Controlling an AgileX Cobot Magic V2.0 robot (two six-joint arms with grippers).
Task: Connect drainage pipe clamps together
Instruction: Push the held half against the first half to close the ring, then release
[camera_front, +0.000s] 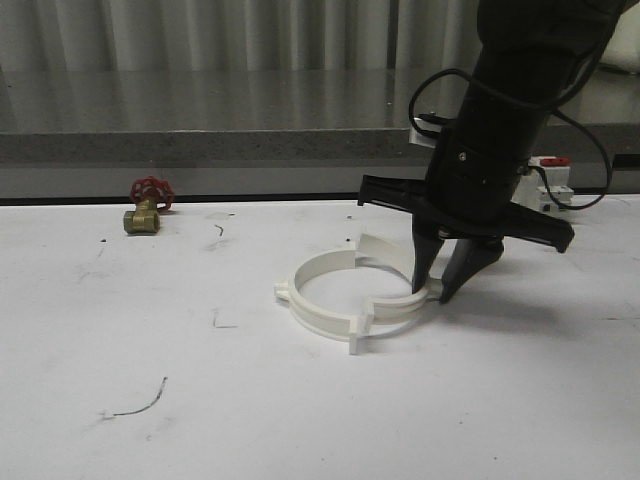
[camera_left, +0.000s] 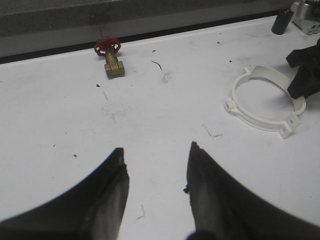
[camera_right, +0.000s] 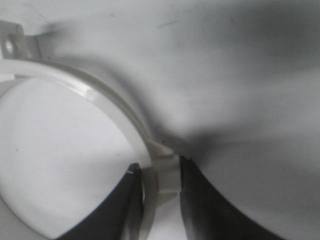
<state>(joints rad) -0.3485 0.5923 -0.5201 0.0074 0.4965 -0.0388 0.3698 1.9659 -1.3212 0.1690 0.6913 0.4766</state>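
Brass with a red handwheel, a small valve (camera_front: 147, 207) sits at the far left of the white table (camera_front: 120, 330), well apart from everything else. Our left gripper (camera_left: 156, 172), seen from its wrist camera, hovers over bare tabletop with its fingers spread and nothing between them. Toward the middle-right we see the drainage pipe clamps (camera_front: 330, 295), two white half-rings lying flat on the table and set against each other as one ring, small tabs sticking out at the joints. At the ring's right side our right gripper (camera_front: 443, 283) points down, and its fingers (camera_right: 125, 200) pinch the band of the clamps from inside and outside. Behind it, by the table's back edge, stands a white switch (camera_front: 553, 180) with a red top.
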